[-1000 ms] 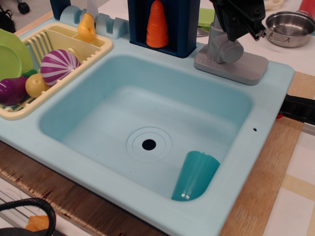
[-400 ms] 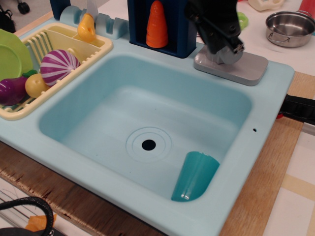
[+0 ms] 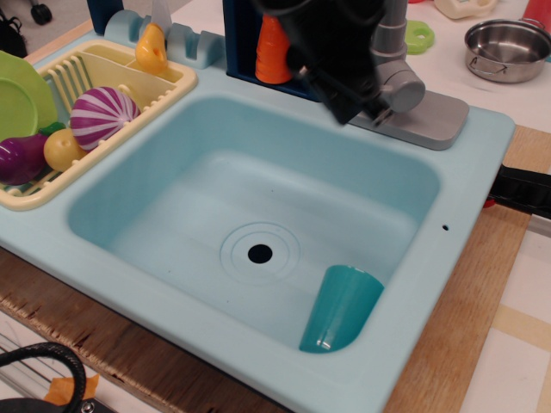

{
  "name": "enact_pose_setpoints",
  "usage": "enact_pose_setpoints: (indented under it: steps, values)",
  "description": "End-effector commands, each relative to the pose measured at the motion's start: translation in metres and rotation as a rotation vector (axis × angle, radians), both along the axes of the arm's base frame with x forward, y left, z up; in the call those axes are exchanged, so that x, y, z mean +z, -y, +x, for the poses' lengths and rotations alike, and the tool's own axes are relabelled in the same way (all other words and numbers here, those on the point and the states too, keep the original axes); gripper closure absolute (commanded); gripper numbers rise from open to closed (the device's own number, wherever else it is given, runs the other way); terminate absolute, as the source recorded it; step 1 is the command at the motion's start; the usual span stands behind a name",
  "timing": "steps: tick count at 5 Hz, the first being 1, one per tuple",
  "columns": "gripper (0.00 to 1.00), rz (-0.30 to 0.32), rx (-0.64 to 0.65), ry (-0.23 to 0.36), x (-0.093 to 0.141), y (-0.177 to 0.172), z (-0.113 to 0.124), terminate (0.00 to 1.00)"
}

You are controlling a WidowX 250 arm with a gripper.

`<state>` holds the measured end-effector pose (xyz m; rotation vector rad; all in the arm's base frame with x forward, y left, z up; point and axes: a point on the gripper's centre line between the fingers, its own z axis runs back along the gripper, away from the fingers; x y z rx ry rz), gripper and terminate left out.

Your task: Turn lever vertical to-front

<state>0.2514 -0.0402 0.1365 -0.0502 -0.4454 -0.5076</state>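
The grey lever [image 3: 401,86] stands upright on its flat grey base plate [image 3: 435,120] at the sink's back right rim, with its round stub pointing toward the front. My black gripper [image 3: 357,105] is just left of the lever, low over the sink's back edge, and its tip is close to the stub. It shows only as a dark mass, so I cannot tell how the jaws stand or whether it touches the lever. It hides part of the lever's post.
The light blue sink [image 3: 469,176] holds a teal cup [image 3: 343,307] lying at the front right. An orange cone toy [image 3: 269,53] sits in a blue holder behind my gripper. A yellow dish rack [image 3: 108,73] with toy food is at left. A steel pot [image 3: 508,47] is at the back right.
My gripper has swept left, from above and right of the lever, across it, to its left side and lower. The lever's stub looks much as before.
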Motion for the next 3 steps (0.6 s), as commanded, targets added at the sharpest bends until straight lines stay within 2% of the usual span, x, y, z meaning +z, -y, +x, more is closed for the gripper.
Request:
enact_pose_setpoints:
  steps: [1,2,3]
  values:
    - [1.00,-0.001,0.017,-0.104,-0.012,-0.009,-0.024,0.00]
    - [0.00,0.000,-0.006,-0.132,-0.002,-0.014,-0.031,0.00]
    - [0.00,0.000,-0.006,-0.132,-0.002,-0.014,-0.031,1.00]
